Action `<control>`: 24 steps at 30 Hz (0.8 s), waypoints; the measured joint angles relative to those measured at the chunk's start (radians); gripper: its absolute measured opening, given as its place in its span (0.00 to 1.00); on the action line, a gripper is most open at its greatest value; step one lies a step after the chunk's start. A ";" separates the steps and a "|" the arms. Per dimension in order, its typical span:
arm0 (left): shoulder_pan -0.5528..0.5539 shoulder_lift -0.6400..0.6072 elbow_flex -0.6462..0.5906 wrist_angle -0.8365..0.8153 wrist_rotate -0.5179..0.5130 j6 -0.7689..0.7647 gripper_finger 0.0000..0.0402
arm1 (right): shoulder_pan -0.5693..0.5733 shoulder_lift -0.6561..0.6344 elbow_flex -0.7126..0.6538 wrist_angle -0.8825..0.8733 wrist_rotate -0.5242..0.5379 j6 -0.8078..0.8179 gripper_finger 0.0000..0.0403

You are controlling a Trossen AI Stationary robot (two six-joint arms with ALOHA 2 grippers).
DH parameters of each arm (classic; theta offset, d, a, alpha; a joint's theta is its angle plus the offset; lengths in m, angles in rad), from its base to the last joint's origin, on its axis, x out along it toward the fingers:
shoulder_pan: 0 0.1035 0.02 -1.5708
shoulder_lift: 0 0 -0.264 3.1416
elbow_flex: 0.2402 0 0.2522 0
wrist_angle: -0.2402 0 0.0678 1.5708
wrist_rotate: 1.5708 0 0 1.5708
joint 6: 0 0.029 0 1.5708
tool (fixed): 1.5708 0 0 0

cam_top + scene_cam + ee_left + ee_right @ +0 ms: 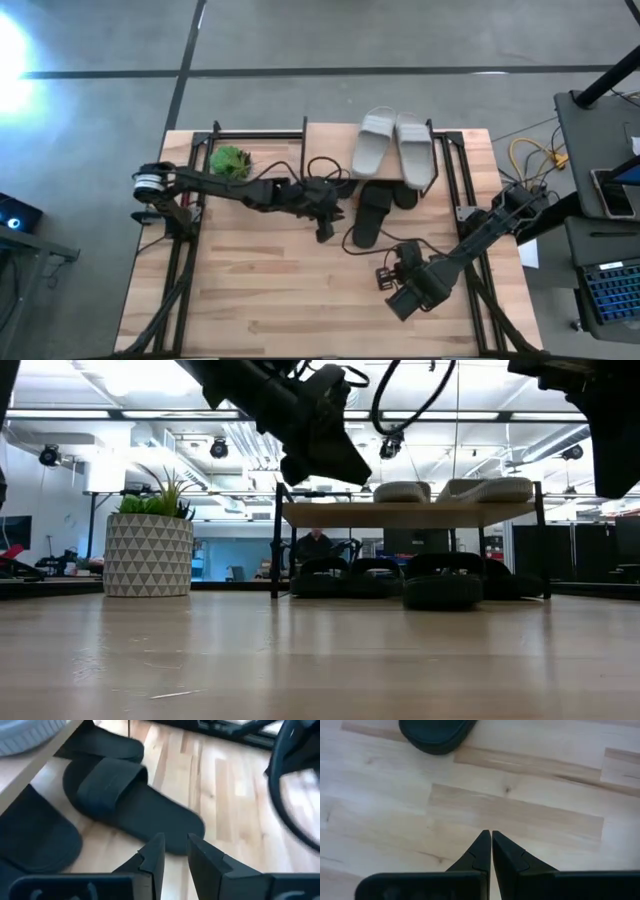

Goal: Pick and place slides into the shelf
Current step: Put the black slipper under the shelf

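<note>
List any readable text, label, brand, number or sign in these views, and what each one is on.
None can be read.
Grey slides on the shelf: no print visible.
Black slide near the left hand: plain strap, no logo visible.
Laptop beside the table: keys too small to read.
Plant pot: triangle pattern only, no lettering.

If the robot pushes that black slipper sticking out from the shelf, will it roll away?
Probably not. The black slide lies flat on its sole on the table, so it would likely scoot, not roll. It looks like soft rubber, so it is probably light and its wide strap may bend when pinched.
</note>
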State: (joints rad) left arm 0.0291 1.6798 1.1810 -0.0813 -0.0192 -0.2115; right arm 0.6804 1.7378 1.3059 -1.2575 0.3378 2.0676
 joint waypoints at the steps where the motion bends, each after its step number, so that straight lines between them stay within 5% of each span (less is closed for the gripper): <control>1: -0.004 0.000 -0.003 0.010 0.012 -0.025 0.17 | 0.000 0.000 -0.001 -0.006 0.000 0.006 0.02; 10: -0.117 -0.110 -0.010 0.023 -0.022 -0.023 0.17 | -0.005 0.038 -0.048 0.151 -0.004 0.021 0.02; 17: -0.250 -0.225 -0.028 -0.243 -0.341 -0.090 0.17 | -0.068 0.159 -0.059 0.408 -0.029 -0.048 0.02; 24: -0.326 -0.314 -0.072 -0.493 -0.474 -0.252 0.17 | -0.202 0.236 -0.009 0.481 -0.040 -0.190 0.02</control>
State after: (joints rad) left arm -0.2974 1.3663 1.1088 -0.5745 -0.4929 -0.4638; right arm 0.4785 1.9736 1.2969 -0.7767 0.2979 1.8774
